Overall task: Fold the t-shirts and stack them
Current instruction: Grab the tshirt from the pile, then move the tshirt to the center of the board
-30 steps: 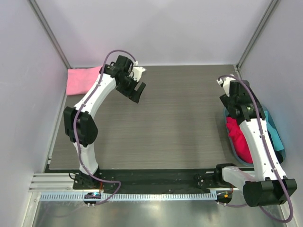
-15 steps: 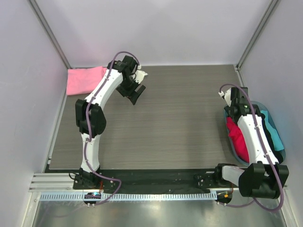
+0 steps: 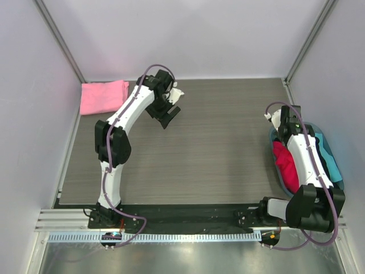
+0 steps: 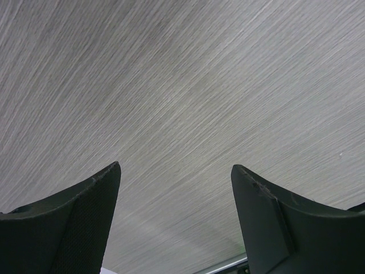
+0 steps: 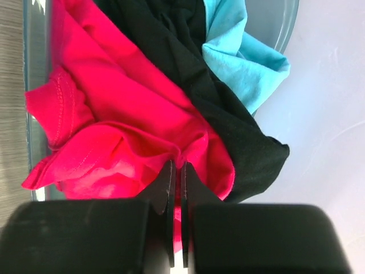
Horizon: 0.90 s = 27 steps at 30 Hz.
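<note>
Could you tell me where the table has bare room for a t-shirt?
The grey wood-grain tabletop is bare across its middle, between the folded light pink t-shirt far left and the translucent bin at right. That bin is crowded: crimson-red t-shirt, black cloth, turquoise cloth.

We saw a folded light pink cloth t-shirt (image 3: pixel 102 97) at the far left corner of the grey wood-grain table (image 3: pixel 222 148). The left gripper (image 3: pixel 169 117) hung above the tabletop nearby. The right arm (image 3: pixel 305 157) reached into a blue-rimmed basket (image 3: pixel 280 176) holding a crumpled crimson-red cloth t-shirt (image 3: pixel 287 168).
</note>
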Motion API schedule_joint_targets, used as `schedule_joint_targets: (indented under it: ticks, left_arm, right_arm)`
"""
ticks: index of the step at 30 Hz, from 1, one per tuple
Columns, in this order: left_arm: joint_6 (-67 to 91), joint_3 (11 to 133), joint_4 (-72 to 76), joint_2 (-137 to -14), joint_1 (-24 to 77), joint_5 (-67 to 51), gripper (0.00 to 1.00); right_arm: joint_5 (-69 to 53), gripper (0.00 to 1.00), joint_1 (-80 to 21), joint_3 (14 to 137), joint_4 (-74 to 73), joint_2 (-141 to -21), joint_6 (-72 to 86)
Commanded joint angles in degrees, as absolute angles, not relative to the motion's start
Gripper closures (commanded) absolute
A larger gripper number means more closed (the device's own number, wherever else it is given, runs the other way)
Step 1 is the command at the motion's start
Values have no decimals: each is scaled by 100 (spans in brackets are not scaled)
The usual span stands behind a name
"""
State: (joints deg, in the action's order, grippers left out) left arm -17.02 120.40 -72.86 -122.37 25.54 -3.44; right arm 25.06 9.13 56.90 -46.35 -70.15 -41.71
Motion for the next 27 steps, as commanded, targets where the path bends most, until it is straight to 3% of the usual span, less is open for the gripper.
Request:
schedule_joint_targets:
  ticks: [1,8,17,20,27]
  left_arm:
    - [-1793,12225,-7330,-12287,2566,-299,21]
    - [-1661,12743,-7225,-12042,2496,-439,18]
    - [-1415,13553,-6961,-11304,2373,-501,1]
    - [-1301,13632,-6873,-11005,2225,-483,0]
    - [-274,13360,-6592,-10196,1346,-606,0]
  right_arm:
    - [2417,99,941,6055,-4658,-6944,-4254]
    - [1865,99,940,8080,-4588,-6732,-4806]
    - [598,99,616,10912,-4816,-7399,-5098]
    - [229,99,247,11616,-4747,-7733,-5054]
    - [-1107,99,-1211,11269,-4097,-7892,-5265]
